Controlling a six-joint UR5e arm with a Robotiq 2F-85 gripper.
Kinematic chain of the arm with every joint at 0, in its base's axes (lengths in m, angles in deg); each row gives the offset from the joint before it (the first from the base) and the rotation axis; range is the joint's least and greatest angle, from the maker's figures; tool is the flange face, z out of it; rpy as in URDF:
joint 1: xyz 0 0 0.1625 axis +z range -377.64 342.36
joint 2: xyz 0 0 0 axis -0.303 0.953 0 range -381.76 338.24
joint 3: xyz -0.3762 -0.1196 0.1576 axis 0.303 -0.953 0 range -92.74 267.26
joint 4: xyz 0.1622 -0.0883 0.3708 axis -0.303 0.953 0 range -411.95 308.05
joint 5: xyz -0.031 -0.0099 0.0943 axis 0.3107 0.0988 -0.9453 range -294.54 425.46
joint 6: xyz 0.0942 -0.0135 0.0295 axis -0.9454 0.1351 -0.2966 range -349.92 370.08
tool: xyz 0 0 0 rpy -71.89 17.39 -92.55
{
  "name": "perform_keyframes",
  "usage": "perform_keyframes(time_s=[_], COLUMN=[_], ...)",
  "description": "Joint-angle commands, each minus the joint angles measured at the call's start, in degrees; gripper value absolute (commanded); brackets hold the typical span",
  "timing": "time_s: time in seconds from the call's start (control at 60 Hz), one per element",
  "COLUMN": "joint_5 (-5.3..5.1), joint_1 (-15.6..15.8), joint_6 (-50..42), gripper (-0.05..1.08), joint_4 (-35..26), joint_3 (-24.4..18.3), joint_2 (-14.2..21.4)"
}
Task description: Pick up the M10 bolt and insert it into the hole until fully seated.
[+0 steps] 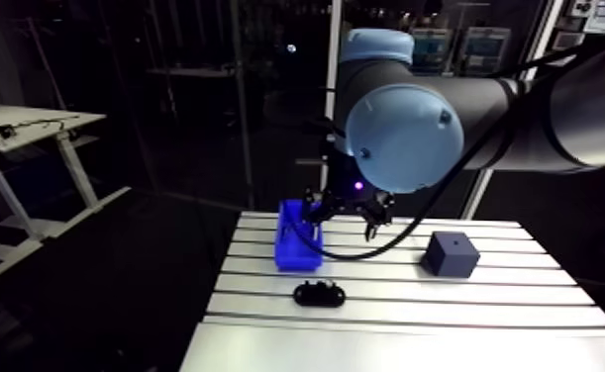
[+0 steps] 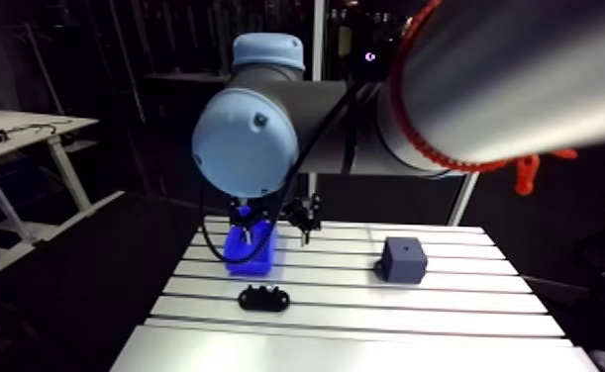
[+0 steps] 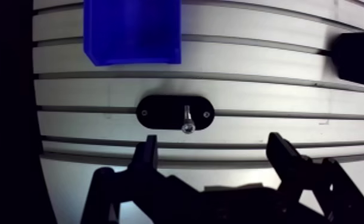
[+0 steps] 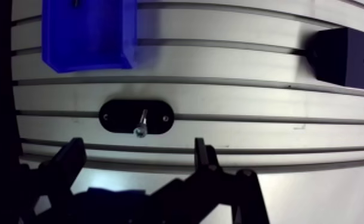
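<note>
Over the table point(image 1: 524, 297), the arm point(image 1: 524, 99) is reaching in from the upper right of the arm view and bending down at centre frame. The gripper point(image 1: 346, 223) is hanging fingers-down just right of the blue bin point(image 1: 298, 237). Its fingers point(image 3: 150, 149) are standing wide apart, gripping nothing. The bolt point(image 3: 186, 119) is sticking up from the middle of the black plate point(image 3: 157, 112), just ahead of the gap between the fingers, touching neither. A dark cube point(image 1: 452, 253) is sitting at right centre.
</note>
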Motion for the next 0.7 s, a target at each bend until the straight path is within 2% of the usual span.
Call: perform_keyframes(time_s=[0.017, 0.517, 0.7], joint_5=[0.03, 0.11, 0.38], joint_1=[0.2, 1.5, 2.0], joint_6=[0.2, 0.0, 0.0], gripper=[0.01, 0.11, 0.21], joint_4=[2.6, 5.6, 7.7], joint_3=[2.1, 4.6, 5.2], joint_2=[-0.7, -2.7, -4.1])
